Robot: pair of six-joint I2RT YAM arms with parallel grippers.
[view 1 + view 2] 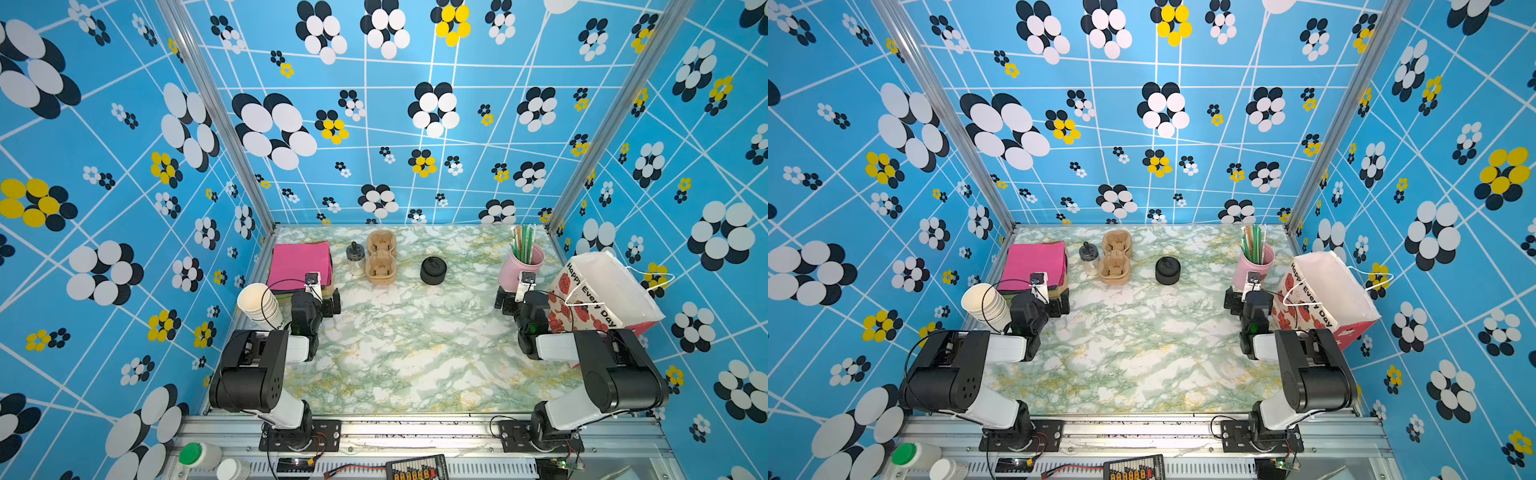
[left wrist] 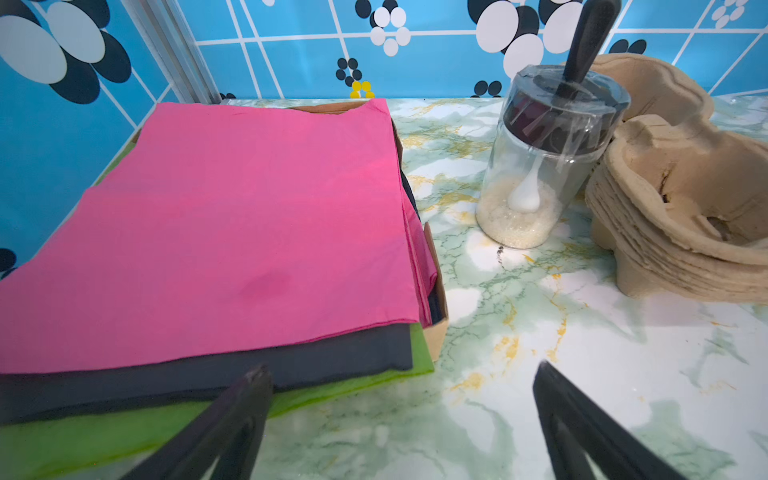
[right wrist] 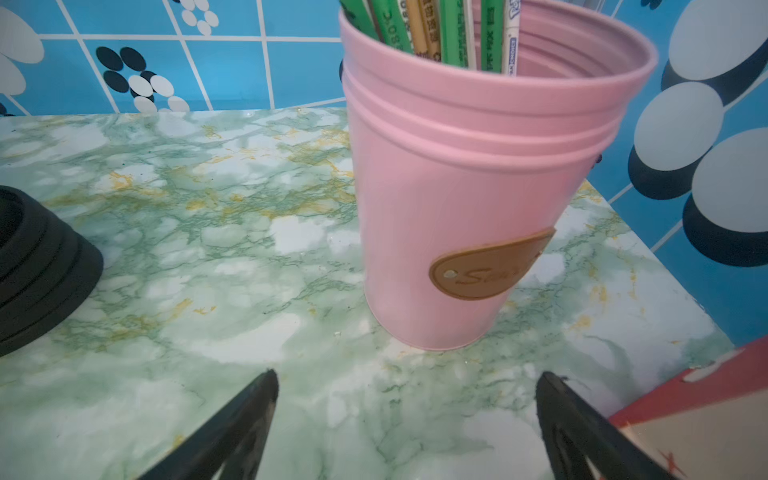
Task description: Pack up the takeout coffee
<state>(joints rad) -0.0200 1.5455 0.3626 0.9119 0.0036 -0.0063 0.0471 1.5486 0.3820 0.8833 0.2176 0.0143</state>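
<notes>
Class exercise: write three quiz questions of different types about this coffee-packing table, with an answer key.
1. True or false: the left gripper and the right gripper are both open and hold nothing.
2. Which colour is the top sheet of the napkin stack? A green, B pink, C black.
3. Short answer: on which arm's side does the stack of paper cups stand?
Key: 1 true; 2 B; 3 the left arm's.
</notes>
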